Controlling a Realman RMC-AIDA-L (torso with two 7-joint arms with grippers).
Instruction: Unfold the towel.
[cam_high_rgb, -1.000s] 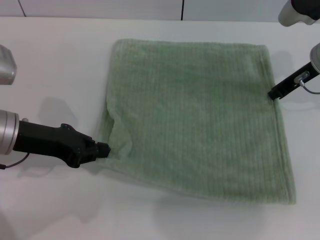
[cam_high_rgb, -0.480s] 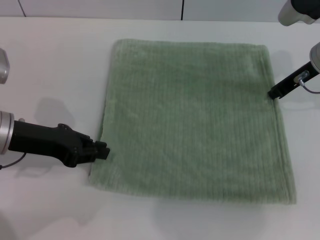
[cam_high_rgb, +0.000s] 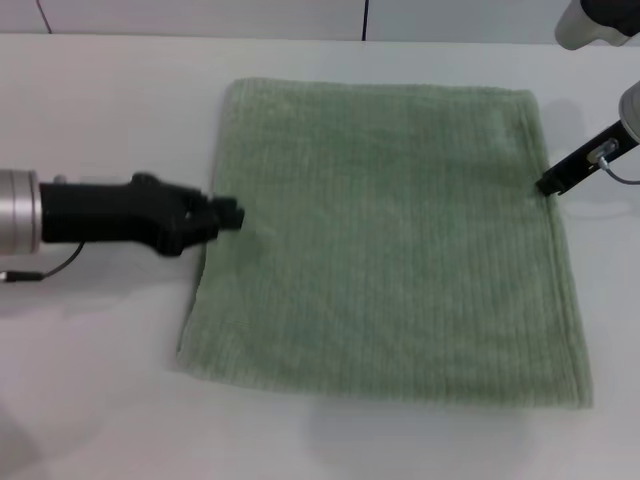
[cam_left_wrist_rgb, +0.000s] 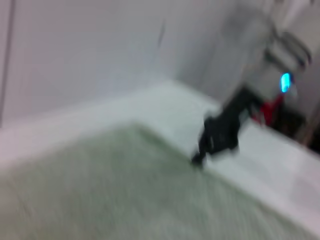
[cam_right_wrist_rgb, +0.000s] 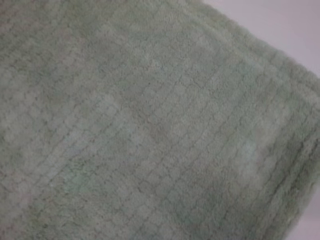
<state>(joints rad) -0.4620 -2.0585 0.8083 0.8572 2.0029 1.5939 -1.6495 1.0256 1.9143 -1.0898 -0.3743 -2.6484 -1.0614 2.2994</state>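
**Left gripper lets go and moves up the towel's edge**

Your left gripper (cam_high_rgb: 232, 213) has released the near-left corner it gripped a second ago and shifted farther along the left edge; whether its fingers are parted now, you cannot tell. It holds nothing visible. The right gripper (cam_high_rgb: 548, 185) stays at the right edge, its fingers closed. The towel (cam_high_rgb: 390, 240) lies flat on the white table (cam_high_rgb: 100, 110), pale green, ribbed, hemmed; judged from this, it looks unfolded.

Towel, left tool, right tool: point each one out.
towel (cam_high_rgb: 390, 240), head view, middle of the flat cloth.
left tool (cam_high_rgb: 232, 213), head view, black tip at the towel's left edge.
right tool (cam_high_rgb: 548, 186), head view, black tip at the towel's right edge.
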